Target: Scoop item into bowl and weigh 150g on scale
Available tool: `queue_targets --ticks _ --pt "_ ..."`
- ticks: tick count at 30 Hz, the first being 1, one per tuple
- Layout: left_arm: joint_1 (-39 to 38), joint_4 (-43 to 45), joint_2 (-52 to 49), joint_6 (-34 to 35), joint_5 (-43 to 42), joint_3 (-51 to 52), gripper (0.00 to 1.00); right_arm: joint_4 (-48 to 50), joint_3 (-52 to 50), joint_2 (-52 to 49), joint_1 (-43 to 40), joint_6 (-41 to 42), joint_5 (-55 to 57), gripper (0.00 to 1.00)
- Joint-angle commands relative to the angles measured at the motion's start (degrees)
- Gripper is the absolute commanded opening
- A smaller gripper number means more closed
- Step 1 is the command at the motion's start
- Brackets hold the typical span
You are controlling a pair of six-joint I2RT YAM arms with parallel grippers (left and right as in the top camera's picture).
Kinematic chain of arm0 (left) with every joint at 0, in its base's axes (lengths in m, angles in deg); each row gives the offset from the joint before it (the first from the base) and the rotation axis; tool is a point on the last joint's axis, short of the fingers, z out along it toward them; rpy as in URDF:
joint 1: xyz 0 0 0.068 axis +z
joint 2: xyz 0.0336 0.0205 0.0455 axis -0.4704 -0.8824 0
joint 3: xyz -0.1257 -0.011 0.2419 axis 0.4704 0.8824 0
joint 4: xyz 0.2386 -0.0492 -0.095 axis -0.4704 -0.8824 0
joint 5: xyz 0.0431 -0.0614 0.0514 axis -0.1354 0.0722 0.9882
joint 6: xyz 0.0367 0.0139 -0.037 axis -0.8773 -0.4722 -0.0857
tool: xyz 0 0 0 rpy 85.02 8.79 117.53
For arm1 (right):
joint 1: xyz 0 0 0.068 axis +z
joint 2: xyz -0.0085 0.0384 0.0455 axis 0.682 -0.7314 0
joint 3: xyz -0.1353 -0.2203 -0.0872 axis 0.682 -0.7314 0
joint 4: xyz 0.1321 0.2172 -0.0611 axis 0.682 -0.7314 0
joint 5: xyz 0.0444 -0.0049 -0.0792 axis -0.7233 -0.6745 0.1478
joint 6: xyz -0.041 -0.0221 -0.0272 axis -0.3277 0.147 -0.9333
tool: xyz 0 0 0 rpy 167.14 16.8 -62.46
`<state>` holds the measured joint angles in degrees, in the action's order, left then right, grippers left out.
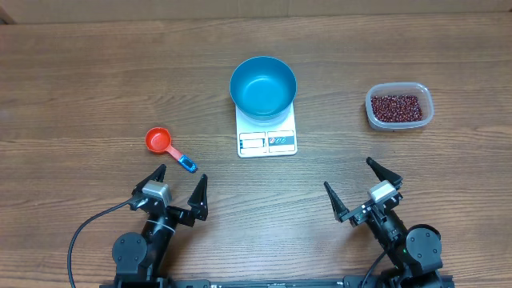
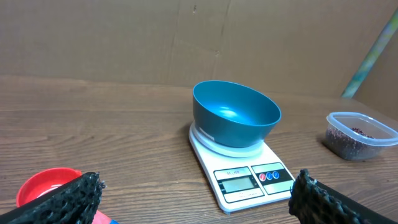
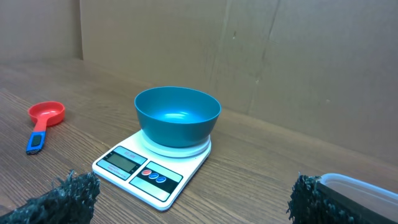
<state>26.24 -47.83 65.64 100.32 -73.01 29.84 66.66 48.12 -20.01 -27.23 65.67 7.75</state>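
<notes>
From overhead, the blue bowl (image 1: pixel 263 86) sits on the white scale (image 1: pixel 267 141) at table centre; the beans (image 1: pixel 396 107) lie in a clear tub (image 1: pixel 426 106) well to its right. A red scoop (image 1: pixel 158 141) lies left of the scale, near the left gripper (image 1: pixel 182 174). Left and right gripper (image 1: pixel 348 174) jaws both gape wide, holding nothing. Left wrist view: bowl on scale ahead, scoop low left, tub far right. Right wrist view: bowl on scale ahead, tub rim beside the right finger
</notes>
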Motion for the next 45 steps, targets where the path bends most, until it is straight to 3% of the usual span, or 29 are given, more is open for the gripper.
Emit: queue_targets --ticks 1,15,19,23,28,31,37,45 --pt "0.26 0.22 0.5 -0.92 -0.46 0.39 1.0 0.33 -0.59 0.55 -0.2 0.17 0.59 1.0" --pt "0.26 0.26 0.5 -1.42 -0.09 0.39 1.0 0.33 -0.59 0.55 -0.2 0.17 0.59 1.0" --pt "0.33 0.52 0.5 -4.55 8.15 0.39 1.0 0.33 -0.59 0.55 -0.2 0.17 0.59 1.0" --pt "0.31 3.56 0.5 -4.48 9.81 0.39 1.0 0.33 -0.59 0.55 -0.2 0.17 0.59 1.0" --pt "0.31 4.57 0.5 1.51 5.14 0.13 1.0 0.33 -0.59 0.55 -0.2 0.17 0.59 1.0" --pt "0.31 0.7 0.5 7.76 5.49 -2.29 1.0 0.33 -0.59 0.55 -0.2 0.17 0.59 1.0" --pt "0.31 -14.82 -2.21 7.19 11.45 -16.5 1.0 0.33 -0.59 0.55 -0.2 0.17 0.59 1.0" --pt "0.31 -35.52 -19.58 7.67 19.23 -39.67 1.0 0.33 -0.59 0.55 -0.2 0.17 0.59 1.0"
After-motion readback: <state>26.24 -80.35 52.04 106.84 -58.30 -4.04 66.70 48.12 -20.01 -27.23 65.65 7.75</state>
